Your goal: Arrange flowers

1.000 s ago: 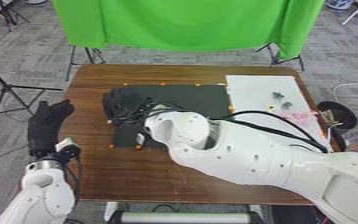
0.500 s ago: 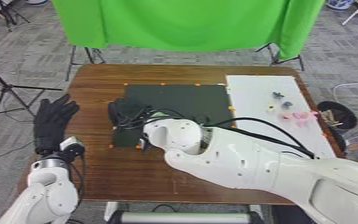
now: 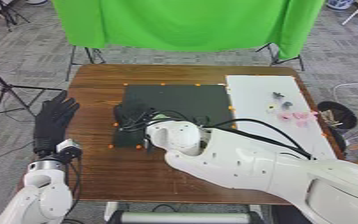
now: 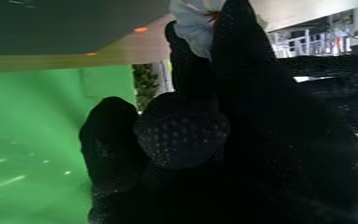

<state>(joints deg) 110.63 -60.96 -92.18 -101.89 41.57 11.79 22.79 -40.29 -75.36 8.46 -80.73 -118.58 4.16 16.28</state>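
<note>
In the head view my right hand (image 3: 133, 114) is over the left part of the black mat (image 3: 189, 97), partly hidden by its cables and wrist. In the right wrist view, a white flower (image 4: 191, 27) with a reddish centre sits between the fingertips of my right hand (image 4: 180, 132), whose thumb is folded in against the fingers. My left hand (image 3: 55, 119) lies along the table's left edge, open with straight fingers. Pink flowers (image 3: 298, 118), a small pale yellow piece (image 3: 271, 107) and dark blue-grey pieces (image 3: 278, 95) lie on the white sheet (image 3: 251, 87).
A black container (image 3: 337, 115) with dry-looking stems stands beside the table's right edge. The brown table (image 3: 206, 182) carries small orange markers around the mat. A green cloth (image 3: 189, 25) hangs behind the table. My right forearm crosses the near right part of the table.
My right hand has moved a little to the right and nearer, and its arm has shifted too. The left hand has turned slightly, with its fingers more spread.
</note>
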